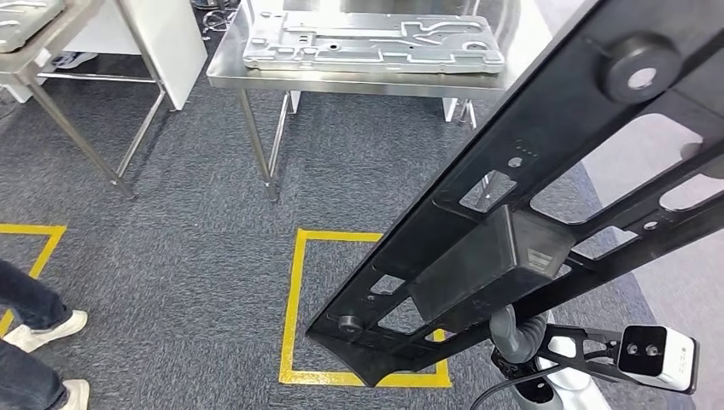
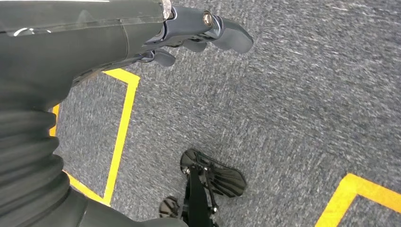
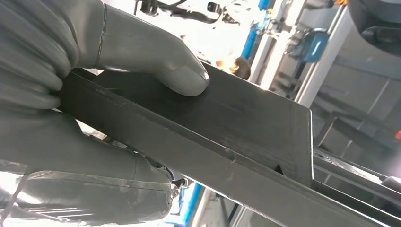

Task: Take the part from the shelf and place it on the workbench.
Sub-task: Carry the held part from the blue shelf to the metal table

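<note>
The right hand grips the long black part: in the right wrist view its thick grey thumb presses on the flat top face of the part and the other fingers wrap around the edge from below, so the part is clamped between them. In the head view the part is in the air, tilted, and runs as a diagonal from the lower middle of the picture up to the upper right corner; it is a flat frame with several openings, a box-shaped block near its middle and a round knob near its upper end. Its lower end hangs above a yellow square taped on the grey carpet. Well ahead stands a steel worktop that carries a grey metal plate with pressed shapes. A second metal table stands on the far left. At the left edge a person's shoes and dark trouser legs are visible. The left hand hangs above the carpet, holding nothing, with its dark fingers slightly curled and apart.
</note>
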`<control>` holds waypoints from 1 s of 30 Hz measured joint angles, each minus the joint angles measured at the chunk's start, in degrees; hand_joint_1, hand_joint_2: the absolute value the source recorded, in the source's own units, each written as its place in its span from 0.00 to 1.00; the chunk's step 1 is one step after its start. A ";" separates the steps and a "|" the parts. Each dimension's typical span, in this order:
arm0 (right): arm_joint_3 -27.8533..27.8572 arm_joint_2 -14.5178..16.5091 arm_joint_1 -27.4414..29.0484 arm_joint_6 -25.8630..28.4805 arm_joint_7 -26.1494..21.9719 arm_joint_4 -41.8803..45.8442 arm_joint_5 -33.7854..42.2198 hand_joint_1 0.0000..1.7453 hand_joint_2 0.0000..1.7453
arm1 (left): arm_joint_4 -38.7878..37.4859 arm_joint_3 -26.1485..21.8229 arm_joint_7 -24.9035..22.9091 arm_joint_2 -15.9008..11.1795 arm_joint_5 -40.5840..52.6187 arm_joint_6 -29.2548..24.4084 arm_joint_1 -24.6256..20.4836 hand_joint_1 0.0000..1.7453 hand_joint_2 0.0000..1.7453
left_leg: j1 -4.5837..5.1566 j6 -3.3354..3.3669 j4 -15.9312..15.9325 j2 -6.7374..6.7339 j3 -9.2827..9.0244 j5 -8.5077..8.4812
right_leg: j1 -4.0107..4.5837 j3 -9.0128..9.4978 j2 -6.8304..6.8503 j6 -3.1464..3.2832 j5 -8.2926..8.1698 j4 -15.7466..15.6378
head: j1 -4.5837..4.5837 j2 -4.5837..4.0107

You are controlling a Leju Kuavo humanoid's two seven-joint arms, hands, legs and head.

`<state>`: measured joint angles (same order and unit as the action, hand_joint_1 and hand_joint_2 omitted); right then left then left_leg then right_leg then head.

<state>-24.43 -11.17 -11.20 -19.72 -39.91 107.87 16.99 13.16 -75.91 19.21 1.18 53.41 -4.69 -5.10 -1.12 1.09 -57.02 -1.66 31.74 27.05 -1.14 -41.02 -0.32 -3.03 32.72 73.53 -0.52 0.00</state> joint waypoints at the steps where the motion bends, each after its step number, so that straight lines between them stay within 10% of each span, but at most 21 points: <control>1: -0.10 -0.22 -0.09 0.30 0.00 -0.09 -0.03 1.00 1.00 | 0.00 0.00 0.09 0.00 -0.02 0.20 -0.06 0.00 1.00 | 0.02 -0.10 -0.01 -0.27 -0.08 0.07 | -0.01 1.42 0.11 0.09 -1.74 -2.81 | 0.01 0.00; 5: -0.26 -0.89 -0.61 0.82 -0.02 -0.03 -0.37 1.00 1.00 | 0.00 0.00 0.79 -0.01 -0.03 0.92 -0.24 0.00 1.00 | 0.26 -0.98 -0.03 -0.87 -0.44 0.35 | 0.64 8.43 1.33 1.40 -6.63 -16.37 | 0.03 0.00; 9: -0.30 -1.21 -0.81 0.82 -0.01 0.05 -0.43 1.00 1.00 | 0.00 0.01 0.97 0.00 -0.02 1.08 -0.26 0.00 1.00 | 0.20 -2.33 -0.67 -0.66 -0.37 1.10 | 0.61 8.65 0.83 2.81 -6.78 -17.25 | 0.08 0.00; 13: -0.32 -1.27 -0.93 0.82 -0.02 0.06 -0.73 1.00 1.00 | 0.00 0.02 1.03 -0.10 0.02 1.07 -0.06 0.00 1.00 | 0.05 -2.89 -14.03 1.01 6.12 7.32 | 0.57 9.11 0.21 3.74 -6.78 -17.69 | 0.39 -0.01; 15: -0.34 -1.28 -0.70 0.79 0.00 0.06 -1.09 1.00 1.00 | 0.00 0.02 1.02 -0.10 0.05 1.04 0.11 0.00 1.00 | 0.05 -2.88 -17.00 1.13 8.19 7.04 | 0.77 9.35 -0.25 3.86 -6.54 -17.59 | 0.40 -0.01; 19: -0.30 -1.27 0.03 -0.48 -0.01 0.08 -1.91 1.00 1.00 | 0.00 0.03 0.98 -0.14 0.07 0.68 0.13 0.00 1.00 | 0.29 -1.77 -3.18 1.69 2.26 -0.58 | 1.10 10.33 -0.97 3.50 -5.56 -17.21 | 0.38 0.00; 24: 0.58 -0.74 1.26 -3.67 -0.01 0.13 -3.32 1.00 1.00 | 0.00 0.04 0.90 -0.07 0.05 0.14 0.13 0.00 1.00 | 0.36 -0.48 0.27 1.88 0.58 -0.75 | 1.01 10.19 -1.13 2.07 -4.64 -16.55 | 0.30 0.00; 28: 1.41 0.39 1.53 -4.39 -0.02 0.20 -4.54 1.00 1.00 | 0.00 0.05 0.72 0.00 0.22 0.06 0.01 0.00 1.00 | 0.05 0.22 0.93 1.51 -0.45 -0.44 | 0.60 3.48 -0.45 1.12 0.90 -3.85 | -0.09 0.00; 30: 1.41 0.76 1.61 -3.78 0.00 0.10 -4.71 1.00 1.00 | 0.00 0.07 0.66 0.00 0.39 0.10 0.02 0.00 1.00 | 0.02 0.13 0.91 1.43 -0.76 -0.05 | 0.23 0.18 -0.32 0.78 1.19 0.64 | -0.10 0.00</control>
<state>-23.02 -10.41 -9.59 -23.50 -39.91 107.97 12.28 13.16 -75.84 19.87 1.18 53.80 -4.58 -5.07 -1.10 1.22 -56.11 -0.23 30.98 27.00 -0.90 -40.85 -0.64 -2.25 33.92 74.17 -0.62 0.00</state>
